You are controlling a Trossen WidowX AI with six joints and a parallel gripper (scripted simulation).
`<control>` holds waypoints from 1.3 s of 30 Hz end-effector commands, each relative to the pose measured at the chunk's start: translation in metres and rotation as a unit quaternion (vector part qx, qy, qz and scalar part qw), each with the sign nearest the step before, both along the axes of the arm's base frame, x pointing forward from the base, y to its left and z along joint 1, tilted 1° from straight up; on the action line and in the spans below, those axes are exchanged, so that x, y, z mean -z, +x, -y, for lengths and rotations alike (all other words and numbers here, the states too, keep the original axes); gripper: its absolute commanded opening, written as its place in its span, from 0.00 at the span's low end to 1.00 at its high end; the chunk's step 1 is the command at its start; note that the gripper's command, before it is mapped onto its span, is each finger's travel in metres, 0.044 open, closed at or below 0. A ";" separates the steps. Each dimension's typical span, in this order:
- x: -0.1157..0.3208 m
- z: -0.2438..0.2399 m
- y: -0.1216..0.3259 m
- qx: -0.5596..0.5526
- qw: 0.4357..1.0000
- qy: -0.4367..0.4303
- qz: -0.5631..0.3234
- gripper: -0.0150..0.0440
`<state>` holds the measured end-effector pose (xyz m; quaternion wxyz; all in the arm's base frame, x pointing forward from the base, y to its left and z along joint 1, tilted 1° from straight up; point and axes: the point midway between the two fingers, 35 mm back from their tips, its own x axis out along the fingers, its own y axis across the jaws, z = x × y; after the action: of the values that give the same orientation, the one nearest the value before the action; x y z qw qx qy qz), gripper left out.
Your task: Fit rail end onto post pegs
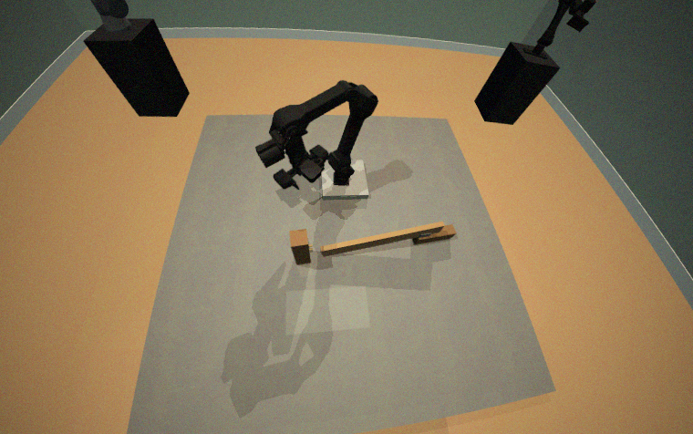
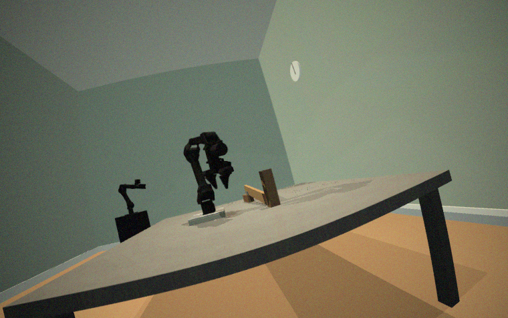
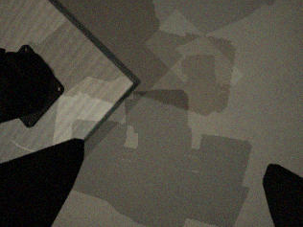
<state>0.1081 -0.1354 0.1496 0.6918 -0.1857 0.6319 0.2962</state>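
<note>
The wooden rail (image 1: 383,238) (image 2: 255,193) slopes down from the low footboard block (image 1: 448,232) (image 2: 246,198) to the table. Its far end lies at the dark bracket (image 1: 423,234); how it is seated is too small to tell. Its near end is down, a short gap from the upright post (image 1: 301,247) (image 2: 270,189). Small pegs (image 1: 311,248) stick out of the post toward the rail. The holes in the rail end cannot be made out. My gripper (image 1: 305,184) (image 2: 220,188) (image 3: 174,161) is open and empty, pointing down above the table beside the arm's base, away from rail and post.
The pale base plate (image 1: 359,188) (image 2: 208,218) (image 3: 107,106) lies under the arm and near the gripper. Shadows of the arm fall on the grey table (image 1: 204,255) (image 2: 150,258). Two black pedestals (image 1: 148,71) (image 1: 516,84) with other arms stand beyond the table.
</note>
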 end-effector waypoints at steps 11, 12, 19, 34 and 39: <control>-0.001 -0.032 0.096 -0.229 0.970 -0.059 0.050 1.00; -0.001 -0.040 0.106 -0.246 0.965 -0.064 0.059 1.00; 0.002 -0.077 0.148 -0.328 0.938 -0.075 0.080 1.00; 0.044 -0.165 0.200 -0.497 0.863 -0.085 0.043 1.00; 0.048 -0.165 0.200 -0.497 0.863 -0.085 0.043 1.00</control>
<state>0.3069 0.0277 0.1060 0.4655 -0.5423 0.4490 0.5363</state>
